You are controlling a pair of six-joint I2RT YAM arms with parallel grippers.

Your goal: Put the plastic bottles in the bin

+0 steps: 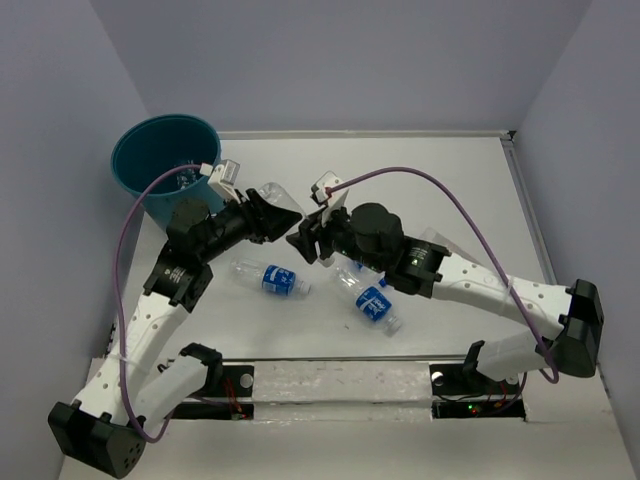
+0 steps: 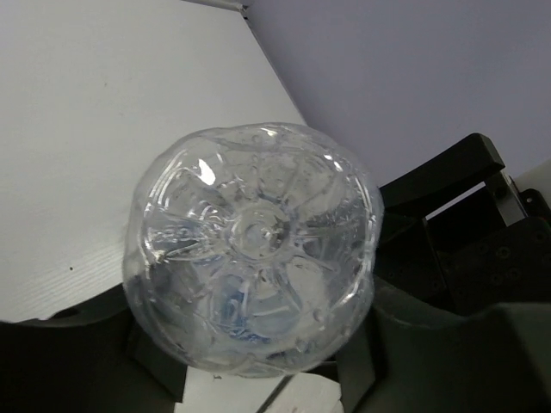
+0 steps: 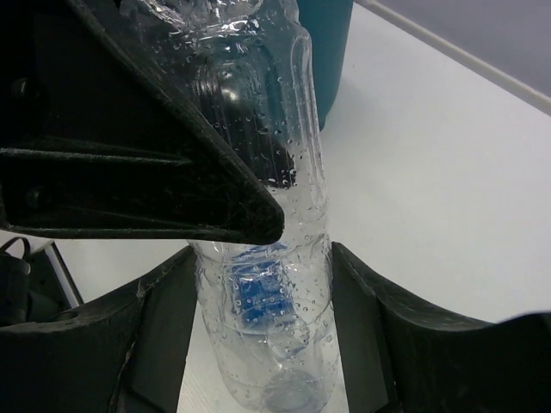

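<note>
A clear unlabelled bottle point(image 1: 281, 194) hangs above the table between both grippers. My left gripper point(image 1: 278, 215) is shut on it; its ribbed base point(image 2: 254, 249) fills the left wrist view. My right gripper point(image 1: 303, 242) meets it from the right. In the right wrist view the bottle point(image 3: 275, 284) sits cap-end down between my right fingers point(image 3: 379, 335), which touch both its sides, and a left finger point(image 3: 129, 172) crosses over it. Two blue-labelled bottles point(image 1: 270, 280) point(image 1: 368, 300) lie on the table. The teal bin point(image 1: 150, 150) stands at the far left; its wall point(image 3: 325, 52) shows behind the bottle.
Purple cables point(image 1: 450, 205) loop over both arms. Lilac walls close in the table on the left, back and right, and a raised white rim point(image 1: 527, 220) runs along the right side. The right gripper's black body point(image 2: 456, 198) shows in the left wrist view.
</note>
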